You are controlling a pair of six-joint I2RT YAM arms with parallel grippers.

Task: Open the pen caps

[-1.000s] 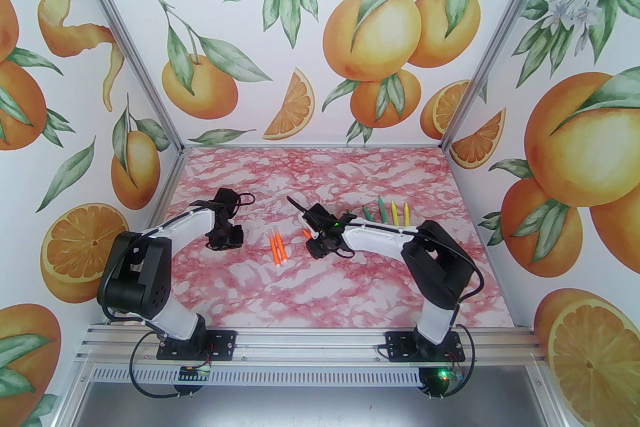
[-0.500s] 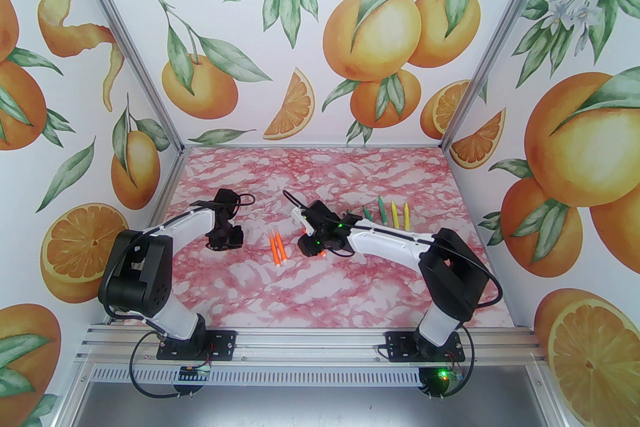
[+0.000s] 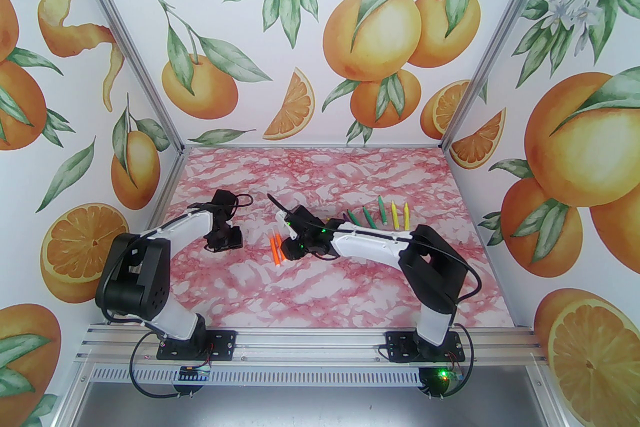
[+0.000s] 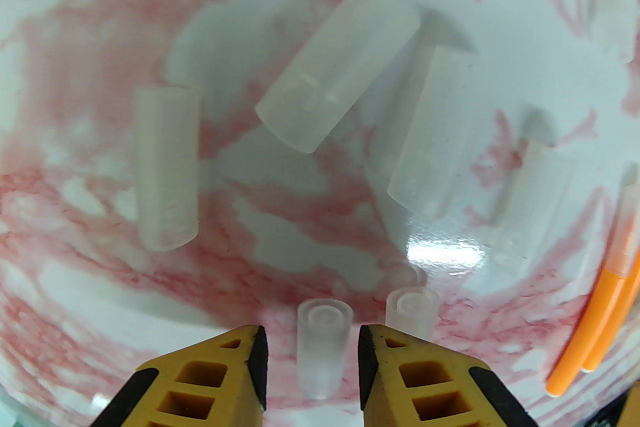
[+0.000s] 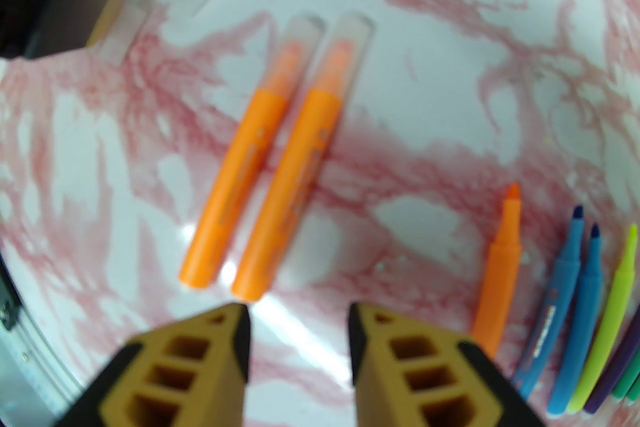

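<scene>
Several translucent pen caps (image 4: 340,64) lie loose on the pink marbled table (image 4: 75,225). My left gripper (image 4: 312,345) is open just above them, with one loose cap (image 4: 321,350) lying between its fingers and touching neither. In the top view the left gripper (image 3: 223,242) hangs left of two orange pens (image 3: 274,247). Both orange pens (image 5: 280,184) lie side by side with clear caps (image 5: 347,42) on their far ends. My right gripper (image 5: 298,330) is open and empty at their near ends; seen from above, it (image 3: 290,251) is right beside them.
A row of uncapped pens (image 3: 381,214) lies at the right behind the right arm. Seen from the right wrist, it holds an orange pen (image 5: 497,265), blue pens (image 5: 565,290), a yellow-green one (image 5: 610,315) and darker ones. Patterned walls enclose the table.
My right arm has swung left, carrying its gripper from the table's middle to the two capped orange pens. The left arm has barely moved.
</scene>
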